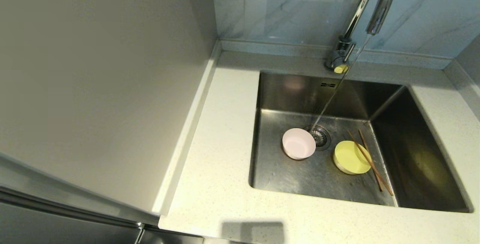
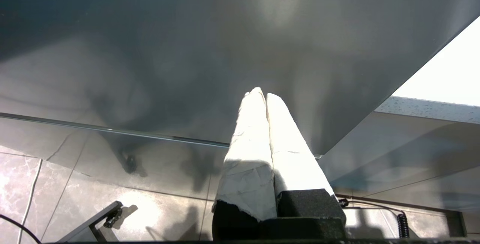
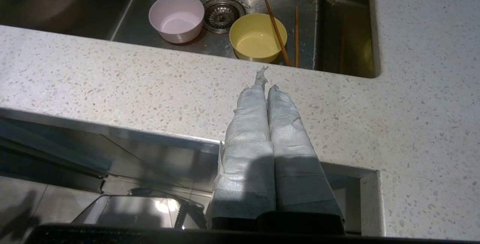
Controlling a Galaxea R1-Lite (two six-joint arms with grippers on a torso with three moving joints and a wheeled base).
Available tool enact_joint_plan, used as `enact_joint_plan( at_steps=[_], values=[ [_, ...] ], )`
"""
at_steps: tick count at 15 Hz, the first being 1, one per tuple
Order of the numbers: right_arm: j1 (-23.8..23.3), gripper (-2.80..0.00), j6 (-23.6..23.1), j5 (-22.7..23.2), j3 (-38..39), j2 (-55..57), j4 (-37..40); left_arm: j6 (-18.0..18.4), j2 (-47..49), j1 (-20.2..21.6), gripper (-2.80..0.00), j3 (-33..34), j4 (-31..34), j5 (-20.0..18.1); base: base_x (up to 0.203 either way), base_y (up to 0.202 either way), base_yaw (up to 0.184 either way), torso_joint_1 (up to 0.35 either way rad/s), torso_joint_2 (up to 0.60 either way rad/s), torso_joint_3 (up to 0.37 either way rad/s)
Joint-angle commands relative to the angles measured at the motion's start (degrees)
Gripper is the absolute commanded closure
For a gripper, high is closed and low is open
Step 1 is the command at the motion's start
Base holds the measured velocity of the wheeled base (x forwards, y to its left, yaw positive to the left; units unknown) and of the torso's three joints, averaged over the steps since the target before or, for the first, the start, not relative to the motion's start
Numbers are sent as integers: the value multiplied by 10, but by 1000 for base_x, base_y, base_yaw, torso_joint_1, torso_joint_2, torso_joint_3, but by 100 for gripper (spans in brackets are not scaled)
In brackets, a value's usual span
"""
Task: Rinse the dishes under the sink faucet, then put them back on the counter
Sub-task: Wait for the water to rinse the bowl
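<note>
Speckled off-white stone forms the table (image 1: pixel 221 131), matte and finely flecked, with a low raised lip along its back edge under blue-grey marbled wall tile (image 1: pixel 292 7). Cut into it is the sink (image 1: pixel 300 176), a square basin of brushed stainless steel with sharp inner corners, and all the dishes lie on its floor. The pink bowl (image 1: pixel 299 143) is small, round and smooth, standing upright just beside the round strainer drain (image 1: pixel 319 135). On the drain's other side stands the yellow-green bowl (image 1: pixel 351 157), the same shape (a little water seems to sit in it, seen from the right wrist). Two thin brown wooden chopsticks (image 1: pixel 369 160) lie near the sink's right wall: one slants across the yellow-green bowl's rim, the other lies on the steel just beside it. A thin stream of water (image 1: pixel 333 94) falls from the faucet (image 1: pixel 375 7), a tall, shiny chrome gooseneck, and lands at the drain close to the pink bowl. Two small overflow slots (image 1: pixel 328 85) mark the sink's back wall.

The right end effector (image 3: pixel 264 82), its fingers wrapped in crinkled white tape, is pressed together, holds nothing, and hangs at the table's front edge. The left end effector (image 2: pixel 261 94), wrapped alike and also pressed together, sits before a smooth grey cabinet panel (image 2: pixel 187 48), above glossy marbled floor tiles (image 2: pixel 75 191).
</note>
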Motion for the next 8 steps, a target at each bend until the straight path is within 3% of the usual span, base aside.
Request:
enact_joint_plan(
  at_steps=[1,8],
  values=[
    [0,0,0,0,0,1,0,0,-2,0,0,0,0,0,0,0,0,0,0,0],
    [0,0,0,0,0,1,0,0,-2,0,0,0,0,0,0,0,0,0,0,0]
  ],
)
